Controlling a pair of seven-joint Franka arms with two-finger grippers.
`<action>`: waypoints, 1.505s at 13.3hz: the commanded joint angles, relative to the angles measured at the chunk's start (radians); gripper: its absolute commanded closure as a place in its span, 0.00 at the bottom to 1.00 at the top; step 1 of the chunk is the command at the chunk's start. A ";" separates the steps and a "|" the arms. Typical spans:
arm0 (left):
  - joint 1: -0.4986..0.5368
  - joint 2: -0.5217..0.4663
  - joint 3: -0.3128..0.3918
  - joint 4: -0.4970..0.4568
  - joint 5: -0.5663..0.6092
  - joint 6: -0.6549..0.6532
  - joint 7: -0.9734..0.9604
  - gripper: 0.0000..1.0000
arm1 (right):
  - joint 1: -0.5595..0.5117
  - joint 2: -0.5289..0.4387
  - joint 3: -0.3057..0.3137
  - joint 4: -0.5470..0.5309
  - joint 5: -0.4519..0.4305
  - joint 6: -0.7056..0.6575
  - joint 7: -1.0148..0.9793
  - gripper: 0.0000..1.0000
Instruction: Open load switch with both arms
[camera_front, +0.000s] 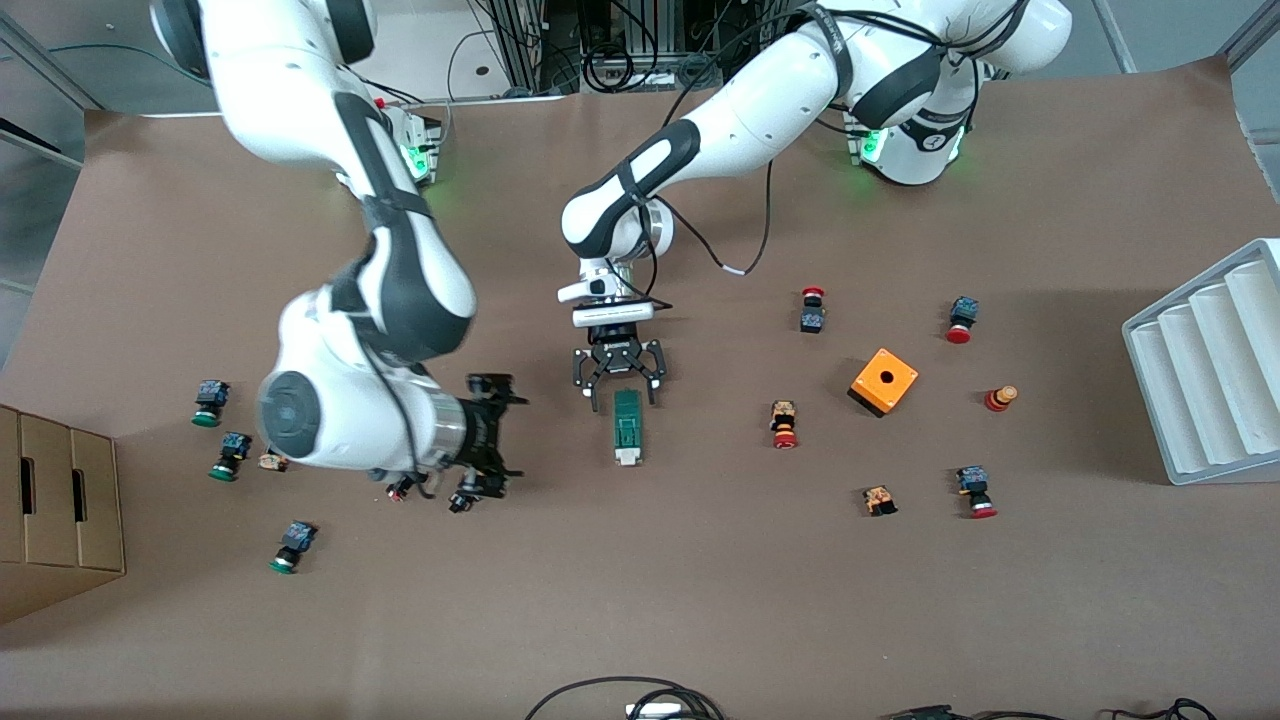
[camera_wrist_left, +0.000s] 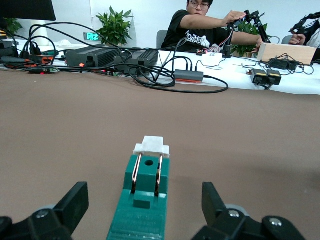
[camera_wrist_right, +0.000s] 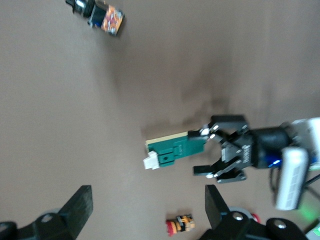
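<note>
The load switch is a narrow dark-green bar lying flat mid-table, its white tab at the end nearer the front camera. My left gripper stands open low over the switch's other end, one finger on each side and not touching. The left wrist view shows the load switch between the open fingers, with the white tab pointing away. My right gripper hangs open and empty above the table, beside the switch toward the right arm's end. From the right wrist the load switch shows some way off.
An orange cube and red-capped buttons lie toward the left arm's end, near a grey ridged tray. Green-capped buttons and a cardboard box sit at the right arm's end. A small red-capped button lies under the right gripper.
</note>
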 joint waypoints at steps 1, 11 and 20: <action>-0.021 0.023 0.000 0.022 0.034 -0.018 -0.044 0.00 | 0.042 0.090 -0.010 0.070 0.038 0.061 0.106 0.00; -0.030 0.089 0.000 0.026 0.069 -0.090 -0.067 0.00 | 0.053 0.290 -0.012 0.156 0.265 0.136 0.243 0.00; -0.030 0.112 0.000 0.058 0.089 -0.089 -0.047 0.01 | 0.100 0.354 -0.012 0.161 0.265 0.278 0.243 0.01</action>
